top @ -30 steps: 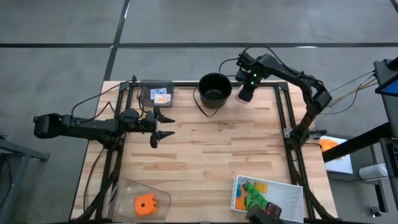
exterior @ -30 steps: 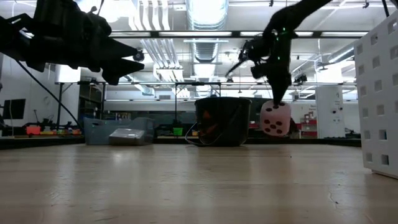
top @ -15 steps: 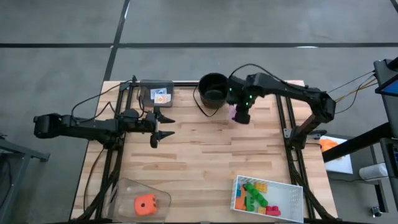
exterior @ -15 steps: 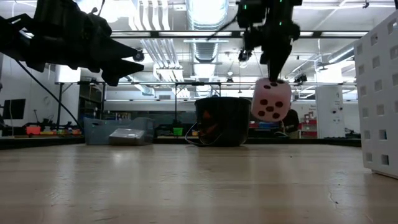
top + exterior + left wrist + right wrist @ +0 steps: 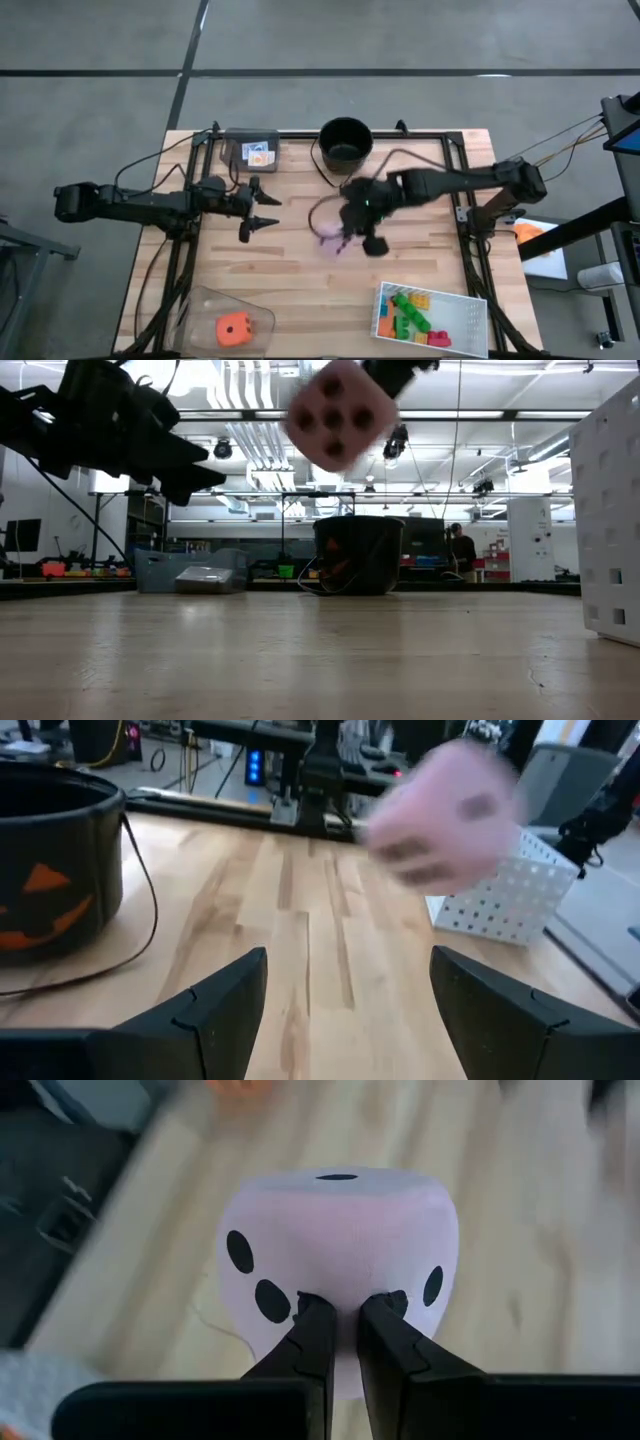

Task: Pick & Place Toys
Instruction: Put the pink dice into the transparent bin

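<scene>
Right pincer (image 5: 340,1320) is pinched tight on the pink die (image 5: 340,1250), carrying it high over the worktop (image 5: 300,250), just in front of the black bucket (image 5: 345,143). Left pincer (image 5: 262,212) waits half-open, empty, left of the bucket. Bricks (image 5: 410,312) are already in the white tray (image 5: 470,325); the orange die (image 5: 233,327) sits in the clear tray (image 5: 195,305). The pink die isn't placed yet.

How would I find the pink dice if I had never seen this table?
Start at the round black bucket at the wooden table's far edge. Come toward the table's middle: the soft pink black-dotted dice hangs above the wood, pinched by the right gripper's fingers. The only other dice is orange, in a clear tray.
</scene>
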`<state>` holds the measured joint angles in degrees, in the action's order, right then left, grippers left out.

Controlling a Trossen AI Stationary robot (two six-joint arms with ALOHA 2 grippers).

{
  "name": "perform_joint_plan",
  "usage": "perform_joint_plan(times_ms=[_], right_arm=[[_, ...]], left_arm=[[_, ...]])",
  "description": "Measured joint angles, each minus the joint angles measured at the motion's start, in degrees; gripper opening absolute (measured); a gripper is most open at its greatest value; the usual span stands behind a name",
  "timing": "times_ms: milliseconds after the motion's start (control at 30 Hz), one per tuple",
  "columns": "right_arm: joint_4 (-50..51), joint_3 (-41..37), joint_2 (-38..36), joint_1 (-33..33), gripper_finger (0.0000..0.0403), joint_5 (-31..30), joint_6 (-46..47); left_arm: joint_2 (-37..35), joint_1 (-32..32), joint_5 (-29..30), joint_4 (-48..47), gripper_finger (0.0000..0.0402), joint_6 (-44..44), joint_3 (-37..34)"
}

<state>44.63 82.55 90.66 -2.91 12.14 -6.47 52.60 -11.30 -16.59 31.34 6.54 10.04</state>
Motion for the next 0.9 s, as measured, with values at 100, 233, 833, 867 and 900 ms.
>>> perform_joint_plan(times_ms=[100, 233, 833, 867, 900], right_arm=[[-9.5, -1.2, 0.4, -4.5, 0.0025, -1.4, -0.9], [-16.3, -2.2, 0.6, -8.1, 0.0026, -4.7, -2.3], [-17.3, -2.3, 0.7, -8.5, 0.0026, -11.0, -3.4], [-17.3, -2.3, 0.7, -8.5, 0.0026, -11.1, -3.4], [-17.4, -2.3, 0.7, -8.5, 0.0026, -11.2, -3.4]], left_arm=[[0.0, 0.1, -1.5, -1.1, 0.0279, -2.2, 0.0], [0.0, 0.2, -4.0, -1.2, 0.0279, -3.3, 0.0], [0.2, 5.4, 2.8, -2.3, 0.0279, 7.8, 0.0], [0.2, 5.6, 3.2, -2.1, 0.0279, 6.0, 0.0], [0.5, 6.0, 3.2, -1.6, 0.0279, 4.4, 0.0]])
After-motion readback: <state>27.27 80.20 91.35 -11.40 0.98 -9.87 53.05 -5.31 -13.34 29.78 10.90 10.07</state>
